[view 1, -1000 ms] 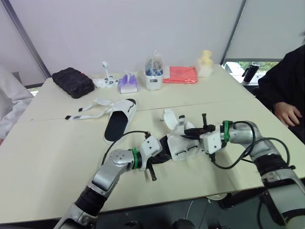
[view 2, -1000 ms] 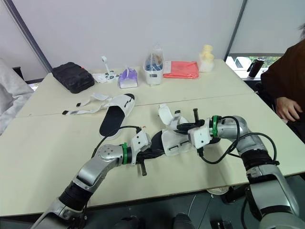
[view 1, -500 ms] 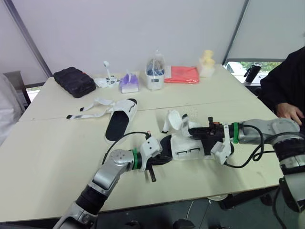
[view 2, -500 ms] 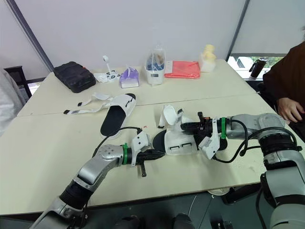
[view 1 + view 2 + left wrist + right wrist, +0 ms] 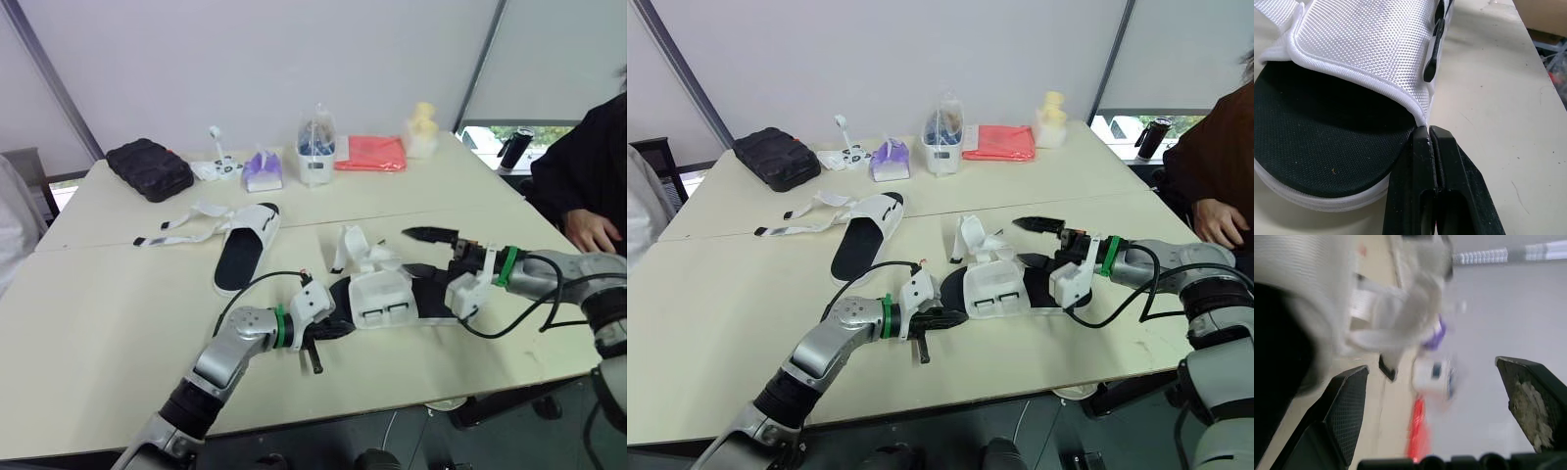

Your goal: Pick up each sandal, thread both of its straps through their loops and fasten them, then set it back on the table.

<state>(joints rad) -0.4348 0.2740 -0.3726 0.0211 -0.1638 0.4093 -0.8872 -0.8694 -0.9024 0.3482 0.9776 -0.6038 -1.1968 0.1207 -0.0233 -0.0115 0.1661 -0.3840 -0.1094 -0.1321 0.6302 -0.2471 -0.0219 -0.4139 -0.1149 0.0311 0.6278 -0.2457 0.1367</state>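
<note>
Right gripper lets go; straps on near sandal not yet threaded

Near sandal (image 5: 382, 299) lies sole-down on the table (image 5: 98, 323), toe toward 9 o'clock and heel toward 3 o'clock. Half a second ago the right gripper (image 5: 416, 252) was in against the white upper band. It has now drawn back toward 3 o'clock, and its fingers stand spread wide over the heel, one high and one low, holding nothing. The right wrist view agrees, with a broad gap between the two fingers.

Left gripper (image 5: 1428, 137) has not shifted. It is clenched at the toe end, at the sandal's 8 o'clock, pinching the corner where the band meets the sole rim.

Loose straps (image 5: 358, 245) stick up at the band's 11 o'clock, curled and unfastened. Whether either has entered its loop cannot be read from here.

Judgement: the release looks like a regrip, not a finish. The left arm anchors the shoe while the right frees itself to go for a strap end. Fastening on this sandal is incomplete.

Second sandal (image 5: 245, 245) rests at 10 o'clock from the first, well apart, with its straps trailing flat toward 9 o'clock. It is untouched.
</note>
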